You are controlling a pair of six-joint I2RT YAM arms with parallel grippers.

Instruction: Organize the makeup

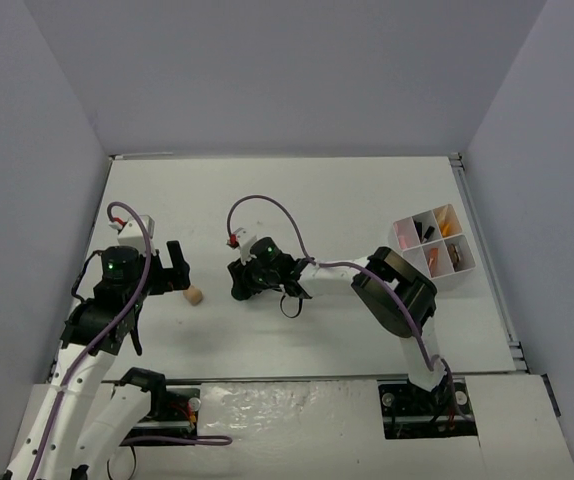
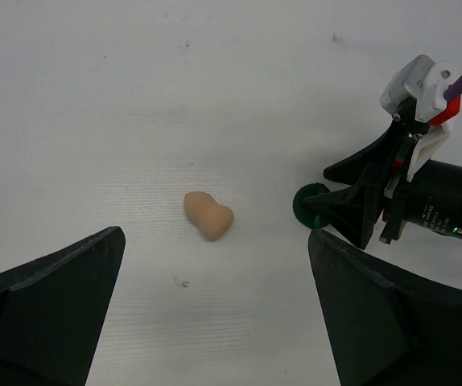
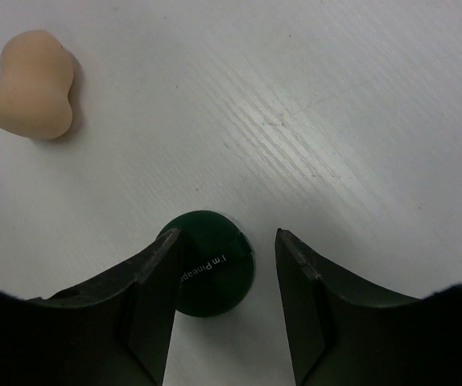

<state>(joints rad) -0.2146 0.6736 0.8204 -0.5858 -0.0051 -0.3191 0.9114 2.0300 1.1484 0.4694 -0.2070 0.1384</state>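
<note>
Right gripper (image 3: 227,241) jaws apart, straddling dark-green disc (image 3: 215,277) flat on table, mid-table. Disc sits off-centre, tucked against one finger, clear gap to the other. Risk: uneven closing shoves the thin disc sideways, or the tips ride over it. Left gripper (image 2: 215,235) jaws wide, nothing held, hovering over beige sponge (image 2: 208,215). Disc's near edge hidden under finger; contact unclear. White tray (image 1: 454,275) contents too small to identify

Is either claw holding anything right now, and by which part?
Nothing yet. The right gripper straddles the dark-green disc without clamping it; the left gripper is open, empty.
</note>
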